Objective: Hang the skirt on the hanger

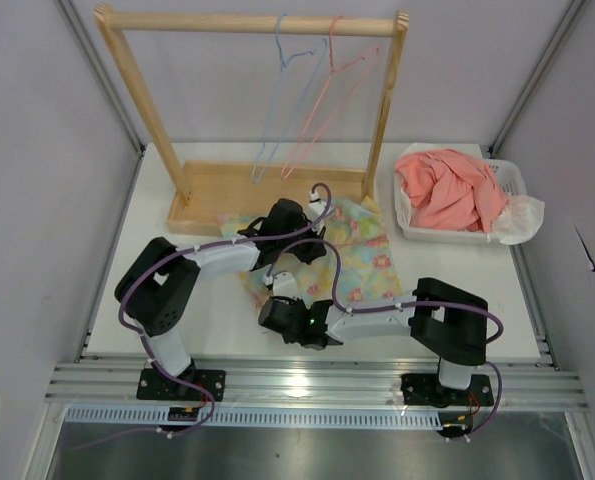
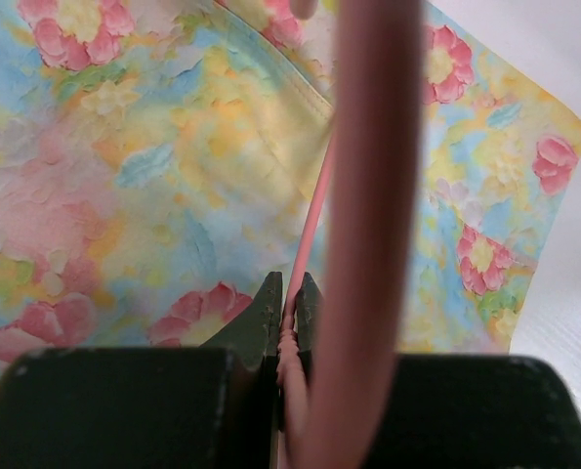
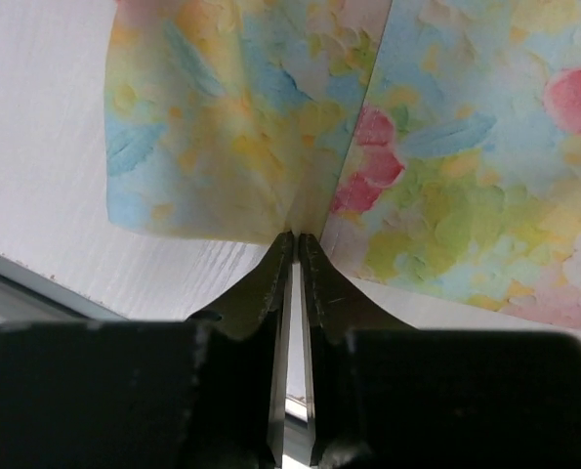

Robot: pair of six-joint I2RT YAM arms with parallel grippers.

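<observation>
The floral skirt lies flat on the white table in front of the rack; it fills the left wrist view and the right wrist view. My left gripper hovers over its left part and is shut on the twisted neck of a thin pink wire hanger. The wire runs from the jaws under a fold of the cloth, and a blurred pink bar crosses close to the lens. My right gripper is at the skirt's near left edge, shut on a pinched fold of it.
A wooden rack stands at the back, with a light blue hanger and another pink hanger on its bar. A white basket with a coral-pink garment sits at the right. Grey walls enclose both sides.
</observation>
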